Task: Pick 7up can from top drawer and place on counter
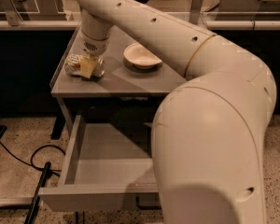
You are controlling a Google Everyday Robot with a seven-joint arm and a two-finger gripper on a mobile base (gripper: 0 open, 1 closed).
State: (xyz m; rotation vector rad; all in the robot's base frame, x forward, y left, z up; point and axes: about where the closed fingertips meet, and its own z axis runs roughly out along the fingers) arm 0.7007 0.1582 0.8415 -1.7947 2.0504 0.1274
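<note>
The 7up can [73, 64], silvery and crumpled, lies on its side at the front left of the counter [130, 80]. My gripper [87, 67] comes down from above and is opening around the can, with a pale yellow finger [88, 68] across its near side. The can rests on or just above the counter top. The top drawer [73, 149] is pulled open below the counter and the part I can see holds nothing. My big white arm hides the drawer's right half.
A white bowl [141, 56] sits on the counter to the right of the gripper. A black cable [35, 158] and a dark pole [37, 195] lie on the speckled floor left of the drawer. A clear partition stands behind the counter.
</note>
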